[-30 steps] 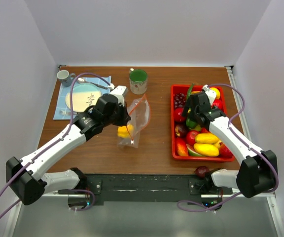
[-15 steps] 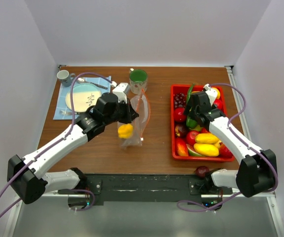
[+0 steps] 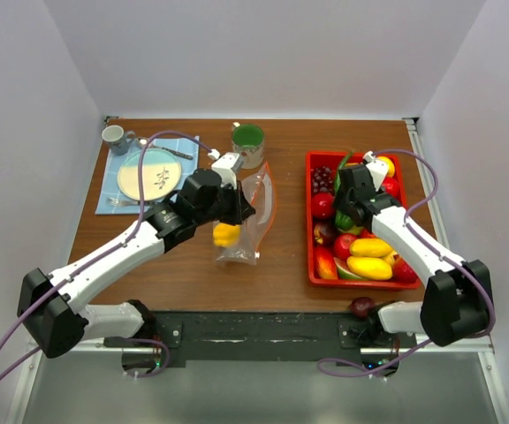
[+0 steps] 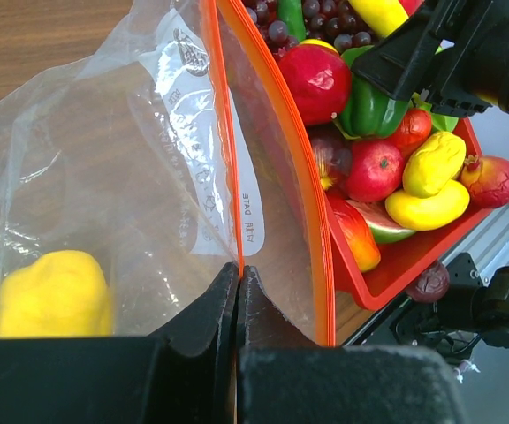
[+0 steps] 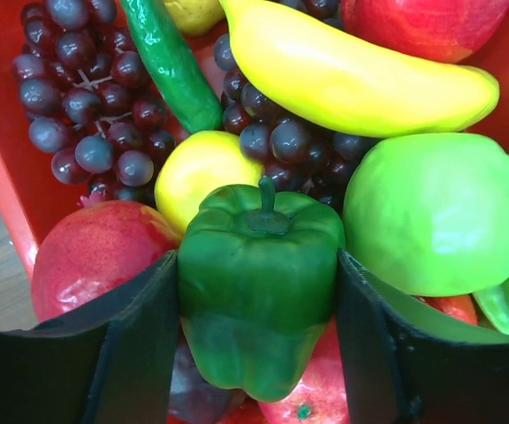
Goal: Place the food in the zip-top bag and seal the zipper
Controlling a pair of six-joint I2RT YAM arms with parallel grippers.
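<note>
Since a second ago the left gripper [image 4: 238,274] has carried the zip-top bag [image 3: 253,221] up and toward the red tray [image 3: 310,265], and the right gripper [image 5: 256,305] has narrowed around a green bell pepper [image 5: 259,283]; its jaws now press both flanks of the pepper, which sits among the other food in the tray; the left jaws are pinched shut on the zipper [image 4: 224,132], one side of the mouth held, the other bowing open; a yellow fruit [image 4: 51,296] already lies in the bag's bottom. To do this pick well, I judge the grip should firm up before lifting, since the skin looks glossy; lift straight up clear of the green apple [image 5: 422,212] touching it; then approach the mouth from the open side.
</note>
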